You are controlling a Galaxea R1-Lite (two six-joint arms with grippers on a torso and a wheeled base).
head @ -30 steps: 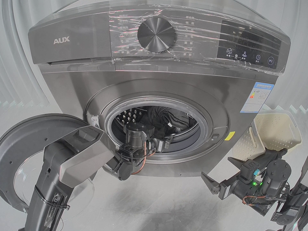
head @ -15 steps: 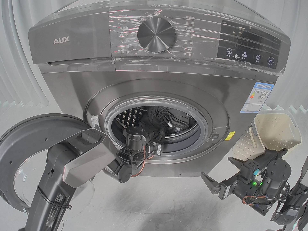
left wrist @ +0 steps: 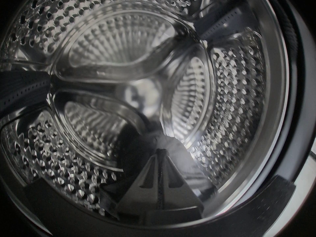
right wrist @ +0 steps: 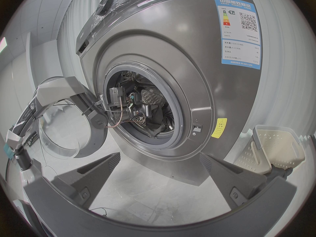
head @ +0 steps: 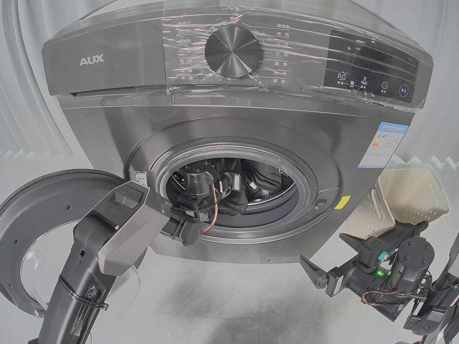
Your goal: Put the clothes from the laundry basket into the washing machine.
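The grey washing machine (head: pixel 239 120) stands with its round door (head: pixel 43 216) swung open to the left. My left gripper (head: pixel 237 186) is inside the drum opening, shut on a dark garment (head: pixel 234 204) that hangs over the drum's lower lip. In the left wrist view its fingertips (left wrist: pixel 161 153) are pressed together, with dark cloth (left wrist: pixel 131 152) around them, facing the perforated steel drum (left wrist: pixel 204 83). The right wrist view has the same garment (right wrist: pixel 153 119) drooping in the opening. My right gripper (head: pixel 330 256) hangs open and holds nothing, low at the right, in front of the cream laundry basket (head: pixel 416 192).
The basket (right wrist: pixel 279 145) rests tilted on the floor against the machine's right side. More dark clothes (head: pixel 267 177) lie deeper in the drum. Bare grey floor (head: pixel 239 297) stretches in front of the machine between the arms.
My left arm has risen and pushed farther into the drum, and its gripper has just closed on the dark garment. The right arm has stayed still.
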